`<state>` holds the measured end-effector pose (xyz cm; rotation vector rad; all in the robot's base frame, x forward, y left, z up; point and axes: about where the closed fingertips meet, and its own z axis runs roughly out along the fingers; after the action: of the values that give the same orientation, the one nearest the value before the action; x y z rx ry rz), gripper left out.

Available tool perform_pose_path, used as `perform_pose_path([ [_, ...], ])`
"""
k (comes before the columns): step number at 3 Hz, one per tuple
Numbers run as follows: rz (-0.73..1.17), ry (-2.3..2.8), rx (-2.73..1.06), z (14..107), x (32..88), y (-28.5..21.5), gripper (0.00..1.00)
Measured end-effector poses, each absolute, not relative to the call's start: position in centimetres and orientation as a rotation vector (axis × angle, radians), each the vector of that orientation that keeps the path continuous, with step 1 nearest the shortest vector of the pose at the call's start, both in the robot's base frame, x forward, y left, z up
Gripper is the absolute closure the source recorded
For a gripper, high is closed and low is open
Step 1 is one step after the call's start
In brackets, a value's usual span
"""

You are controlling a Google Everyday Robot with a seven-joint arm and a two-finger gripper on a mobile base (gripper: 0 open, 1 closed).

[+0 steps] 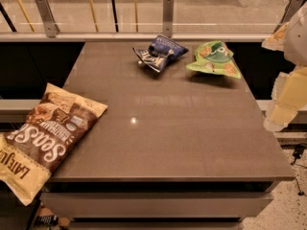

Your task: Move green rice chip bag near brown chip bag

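Setting: a grey-brown table point(168, 128) with a smooth, slightly reflective top, set in front of a glass railing point(168, 13) with metal posts; a pale floor shows beyond the glass.
Below the top: the table's front shows flat grey bands stacked under the near edge.
Floor: a speckled light floor point(283, 210) shows at the lower right, beside the table.
View: the one camera looks down on the table from its near side.
Green rice chip bag point(214, 59): it lies on the far right part of the table, close to the back edge. It is light green and glossy, with a darker green round logo and tan round cakes printed on it. A dark shadow sits on the table along its near side.
Dark-blue snack bag point(159, 51): crumpled, it lies on the far middle of the table, just left of the green rice chip bag and apart from it.
Brown chip bag point(45, 138): the biggest bag, brown with pale yellow ends and large white lettering. It lies slanted at the near left corner and overhangs the table's left edge.
Relation: the green rice chip bag and the brown chip bag are well apart, at opposite corners across the tabletop, with bare table between them.
Gripper point(283, 104): a blurred pale yellow and white shape at the right edge of the view, off the table's right side, near the green rice chip bag but not touching it. It is fully open. It is clear of all three bags.
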<state>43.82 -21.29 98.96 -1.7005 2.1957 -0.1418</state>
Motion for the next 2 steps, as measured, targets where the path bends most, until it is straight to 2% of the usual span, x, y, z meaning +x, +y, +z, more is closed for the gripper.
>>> perform_pose_path([
  [2,-0.185,2.177,-1.691,99.37,43.88,-21.2,0.0],
])
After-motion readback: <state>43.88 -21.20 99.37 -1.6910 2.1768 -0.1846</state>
